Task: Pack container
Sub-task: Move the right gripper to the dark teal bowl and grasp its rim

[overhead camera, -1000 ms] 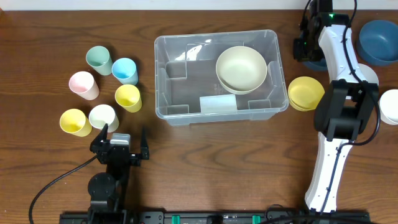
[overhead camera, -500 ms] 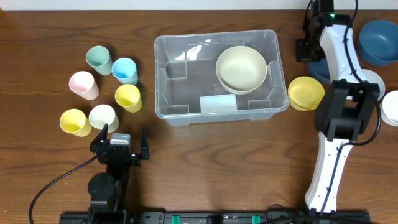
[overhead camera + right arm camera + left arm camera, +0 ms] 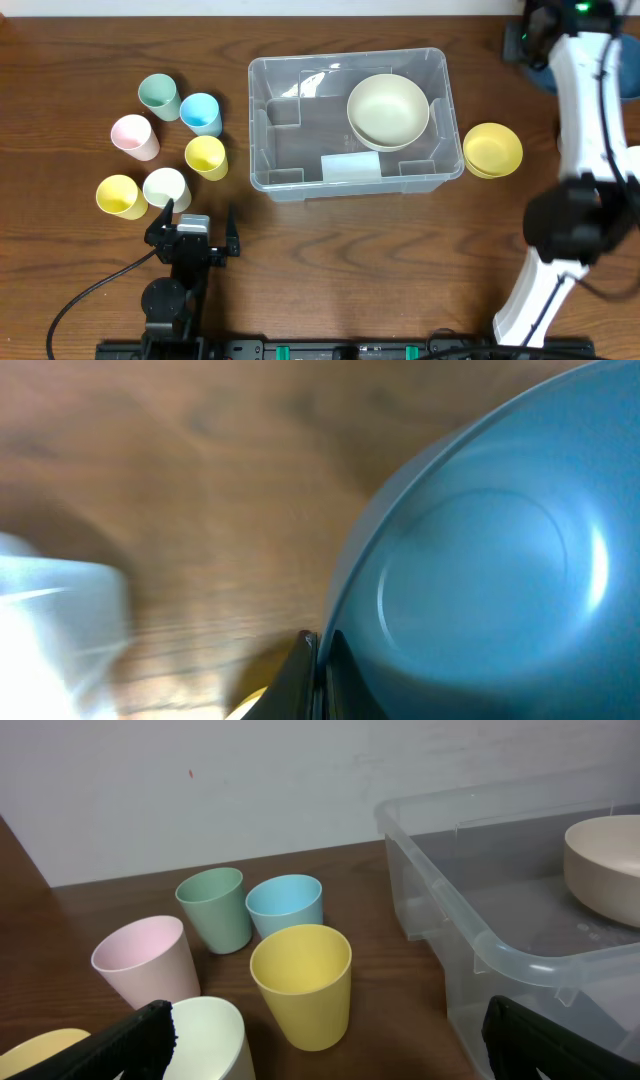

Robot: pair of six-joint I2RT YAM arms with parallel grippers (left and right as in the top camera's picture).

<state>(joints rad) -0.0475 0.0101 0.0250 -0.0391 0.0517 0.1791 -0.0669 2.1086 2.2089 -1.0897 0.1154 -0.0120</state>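
The clear plastic container stands mid-table with a cream bowl in its right half; its rim also shows in the left wrist view. My right gripper is shut on the rim of a blue bowl, one finger on each side of the edge. From overhead that gripper is raised at the far right, with a sliver of the blue bowl below it. My left gripper stands open near the front edge with nothing between its fingers.
Several pastel cups stand left of the container: green, blue, pink, yellow, a second yellow and white. A yellow bowl sits just right of the container.
My right gripper has shut on the blue bowl's rim, and the right arm has risen and swung right, now hiding the bowls at the far right. The left arm has not moved.
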